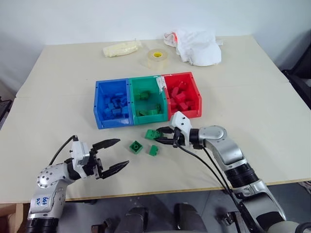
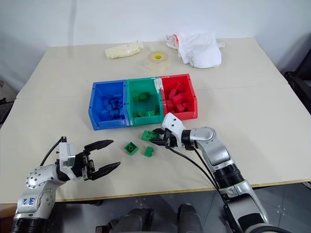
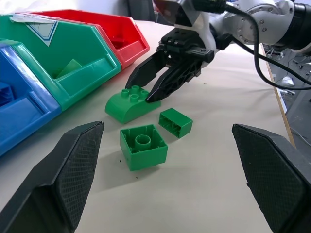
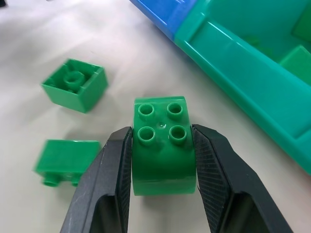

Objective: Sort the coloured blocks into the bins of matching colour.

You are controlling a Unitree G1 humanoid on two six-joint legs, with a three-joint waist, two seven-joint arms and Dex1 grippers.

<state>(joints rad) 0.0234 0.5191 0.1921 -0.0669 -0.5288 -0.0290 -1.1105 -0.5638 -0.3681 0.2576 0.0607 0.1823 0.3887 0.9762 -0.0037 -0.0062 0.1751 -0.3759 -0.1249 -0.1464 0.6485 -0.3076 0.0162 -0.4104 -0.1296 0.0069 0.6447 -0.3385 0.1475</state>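
**Three green blocks left on the table, one already in the claw**

Three green pieces are lying just near of the bins [image 1: 146, 116], and the right gripper [image 1: 160, 136] is closing its two black fingers on the rounded green block [image 4: 162, 145], one pad pressing each side, studs facing up. In the left wrist view that block is looking as if it is resting on or barely above the table [image 1: 252, 97], directly in front of the green bin [image 1: 147, 99].

To do this step well, the arm is needing a clean lift before any travel toward the far side, so the block is clearing the green bin's near wall instead of bumping it. The grip is sitting on the smooth flat sides, so a slow, level carry is looking wiser than a quick swing.

The upturned green cube [image 1: 136, 146] and the small green brick [image 1: 153, 150] are waiting just left of the gripper. The left gripper [image 1: 112, 155] is hovering wide open and empty, well left of the blocks, grasping nothing.
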